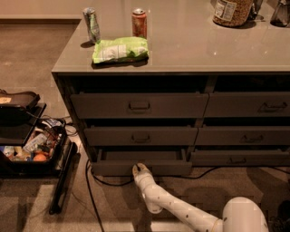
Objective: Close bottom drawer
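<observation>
The bottom drawer of the left column stands pulled out a little, so its low dark front sits forward of the drawers above and its inside shows as a dark slot. My gripper is at the end of the white arm, which reaches up from the lower right. It sits right against the middle of that drawer front, hiding the spot where the handle is.
On the cabinet top lie a green bag, two cans and a jar. A black bin of clutter and a black bar stand at the left. A cable runs across the carpet.
</observation>
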Motion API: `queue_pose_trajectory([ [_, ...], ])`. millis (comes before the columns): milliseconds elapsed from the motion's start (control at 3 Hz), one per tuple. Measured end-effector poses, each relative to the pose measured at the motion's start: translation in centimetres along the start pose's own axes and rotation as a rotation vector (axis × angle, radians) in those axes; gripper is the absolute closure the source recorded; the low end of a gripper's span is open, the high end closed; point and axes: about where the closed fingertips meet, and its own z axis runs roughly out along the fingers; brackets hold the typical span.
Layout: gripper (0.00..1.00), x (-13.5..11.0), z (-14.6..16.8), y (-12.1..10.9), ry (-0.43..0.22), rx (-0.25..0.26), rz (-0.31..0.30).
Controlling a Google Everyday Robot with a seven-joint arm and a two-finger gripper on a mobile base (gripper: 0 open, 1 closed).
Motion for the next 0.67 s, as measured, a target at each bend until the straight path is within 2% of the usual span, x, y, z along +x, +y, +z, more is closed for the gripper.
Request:
queue_pose_trajectory([
  [333,0.88,3.34,0.71,-1.6,0.063,0.054,0.054],
  [667,1.0,3.46,0.77,-1.82,0.066,0.058,0.058],
])
